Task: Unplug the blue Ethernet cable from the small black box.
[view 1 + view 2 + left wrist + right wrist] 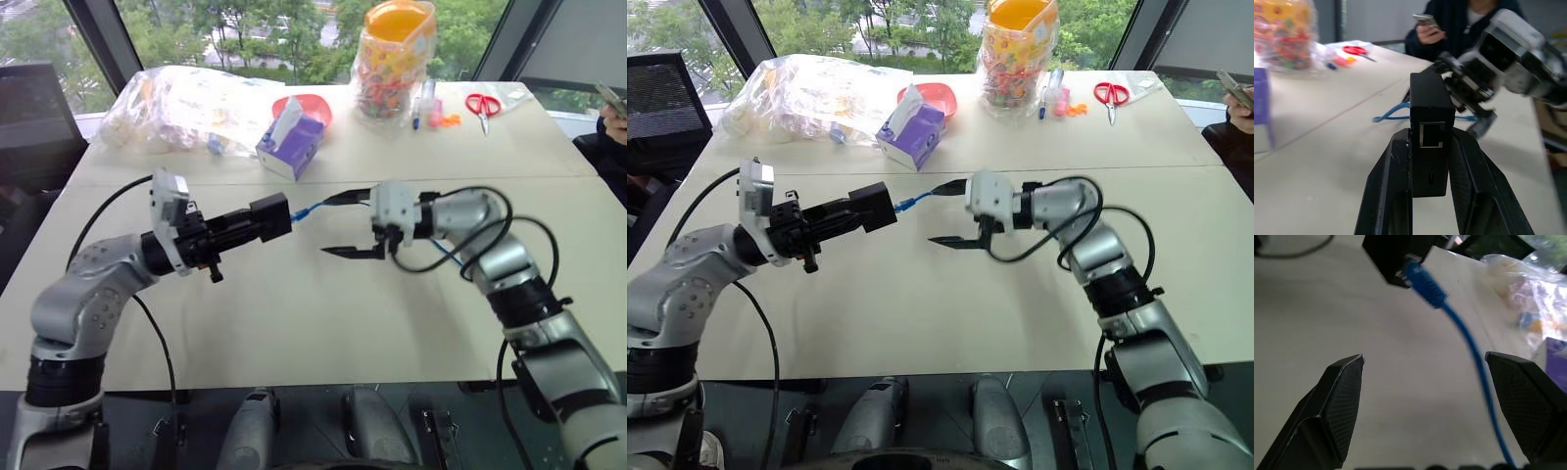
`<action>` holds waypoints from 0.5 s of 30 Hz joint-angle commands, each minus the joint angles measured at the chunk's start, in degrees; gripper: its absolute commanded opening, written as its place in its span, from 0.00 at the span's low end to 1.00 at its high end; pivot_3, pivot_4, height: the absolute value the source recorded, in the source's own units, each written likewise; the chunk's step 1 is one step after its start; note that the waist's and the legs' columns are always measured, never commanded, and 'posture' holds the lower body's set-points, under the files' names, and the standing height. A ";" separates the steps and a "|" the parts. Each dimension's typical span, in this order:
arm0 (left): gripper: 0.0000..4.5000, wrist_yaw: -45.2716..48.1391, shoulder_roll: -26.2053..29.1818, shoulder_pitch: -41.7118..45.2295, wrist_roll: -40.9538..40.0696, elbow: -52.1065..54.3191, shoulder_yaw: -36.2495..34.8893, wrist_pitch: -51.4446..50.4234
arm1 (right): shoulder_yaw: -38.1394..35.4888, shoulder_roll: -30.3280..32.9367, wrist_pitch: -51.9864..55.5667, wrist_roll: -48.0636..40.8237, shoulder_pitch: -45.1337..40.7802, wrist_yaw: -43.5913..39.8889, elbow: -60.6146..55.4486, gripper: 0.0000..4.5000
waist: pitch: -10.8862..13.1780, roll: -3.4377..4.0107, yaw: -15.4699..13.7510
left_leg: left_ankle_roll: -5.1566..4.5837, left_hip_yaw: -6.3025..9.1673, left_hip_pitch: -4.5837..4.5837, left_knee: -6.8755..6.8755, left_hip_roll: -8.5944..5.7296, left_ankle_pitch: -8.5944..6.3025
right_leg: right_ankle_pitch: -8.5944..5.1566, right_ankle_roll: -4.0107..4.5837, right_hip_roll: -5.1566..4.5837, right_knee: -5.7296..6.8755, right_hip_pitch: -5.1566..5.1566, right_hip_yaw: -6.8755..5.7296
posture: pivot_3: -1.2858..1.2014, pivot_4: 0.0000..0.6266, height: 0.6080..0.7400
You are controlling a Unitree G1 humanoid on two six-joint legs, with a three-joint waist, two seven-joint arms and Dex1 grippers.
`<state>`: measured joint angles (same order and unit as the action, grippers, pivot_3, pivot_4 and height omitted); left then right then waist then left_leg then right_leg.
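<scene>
Two robot arms meet over a pale table, a blue cable between them.

At centre left, the left gripper (257, 221) is clamped on the small black box (269, 216). The blue Ethernet cable (306, 211) is at the box's side, its plug at the port; whether it is fully seated is unclear. The right gripper (345, 224), at centre, has its fingers spread wide, holding nothing.
</scene>
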<state>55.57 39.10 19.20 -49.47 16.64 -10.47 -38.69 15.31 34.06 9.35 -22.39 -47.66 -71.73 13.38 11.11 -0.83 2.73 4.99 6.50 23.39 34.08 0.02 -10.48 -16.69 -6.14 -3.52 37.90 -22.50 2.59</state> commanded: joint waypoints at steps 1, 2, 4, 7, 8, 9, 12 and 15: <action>0.09 2.48 2.06 1.64 -3.51 -0.26 -2.32 -2.21 | -3.16 -0.65 9.24 -6.06 -4.48 -6.05 0.79 0.92 | 0.00 0.00 -0.15 | 0.00 0.00 0.00 -0.03 0.00 0.00 | 0.00 0.00 0.00 0.00 -0.02 -0.01 | 0.52 0.24 1.00; 0.09 2.79 2.52 1.80 -3.78 -0.82 -2.50 -2.64 | -3.54 -0.74 12.24 -7.17 -5.33 -7.14 0.94 0.92 | 0.00 0.00 -0.16 | 0.00 0.00 0.01 -0.05 0.00 0.00 | -0.01 -0.01 0.00 -0.01 -0.03 -0.02 | 0.52 0.24 1.00; 0.09 3.00 2.92 2.27 -4.22 -1.77 -2.89 -3.14 | -3.63 -0.87 16.74 -8.41 -6.26 -9.07 0.95 0.92 | 0.00 0.00 -0.25 | 0.00 0.00 0.03 -0.10 0.00 0.00 | -0.01 -0.04 -0.01 -0.04 -0.05 -0.03 | 0.52 0.24 1.00; 0.09 3.36 3.20 3.07 -4.64 -2.69 -3.32 -3.65 | -3.05 -1.07 20.11 -8.94 -5.75 -11.69 -0.25 0.92 | 0.01 0.00 -0.27 | 0.01 -0.01 0.09 -0.12 0.00 -0.01 | 0.01 -0.10 -0.02 -0.13 -0.07 -0.04 | 0.52 0.24 1.00; 0.09 3.39 3.22 3.26 -4.77 -2.81 -3.45 -3.79 | -2.91 -1.24 20.73 -8.84 -5.28 -12.13 -0.85 0.92 | 0.01 0.00 -0.24 | 0.01 -0.01 0.12 -0.12 0.00 -0.01 | 0.02 -0.12 -0.02 -0.15 -0.09 -0.04 | 0.52 0.24 1.00; 0.09 3.38 3.26 3.51 -4.92 -2.96 -3.55 -3.94 | -2.83 -1.53 21.78 -9.02 -4.84 -12.41 -1.42 0.92 | 0.01 0.00 -0.23 | 0.01 -0.02 0.12 -0.12 0.00 -0.01 | 0.02 -0.12 -0.02 -0.16 -0.09 -0.04 | 0.52 0.24 1.00; 0.09 3.75 3.55 3.81 -5.11 -3.35 -3.81 -4.21 | -3.29 -2.98 23.92 -9.41 -4.30 -12.12 -2.28 0.92 | 0.02 0.00 -0.20 | 0.01 -0.03 0.13 -0.14 0.00 -0.01 | 0.02 -0.13 -0.02 -0.17 -0.10 -0.04 | 0.52 0.24 1.00; 0.09 4.16 3.65 3.58 -5.26 -3.28 -4.17 -4.52 | -3.29 -4.80 25.19 -9.23 -4.21 -11.04 -2.54 0.92 | 0.02 0.00 -0.05 | 0.01 -0.05 0.12 -0.16 0.00 -0.01 | 0.03 -0.14 -0.01 -0.17 -0.14 -0.03 | 0.52 0.24 1.00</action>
<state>59.13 42.12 22.16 -53.20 13.04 -12.48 -43.45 13.05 30.04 34.21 -30.61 -51.50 -83.14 12.96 11.13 -0.83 2.68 5.00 6.46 23.51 33.91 0.02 -10.49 -16.66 -6.29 -3.53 37.74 -22.64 2.56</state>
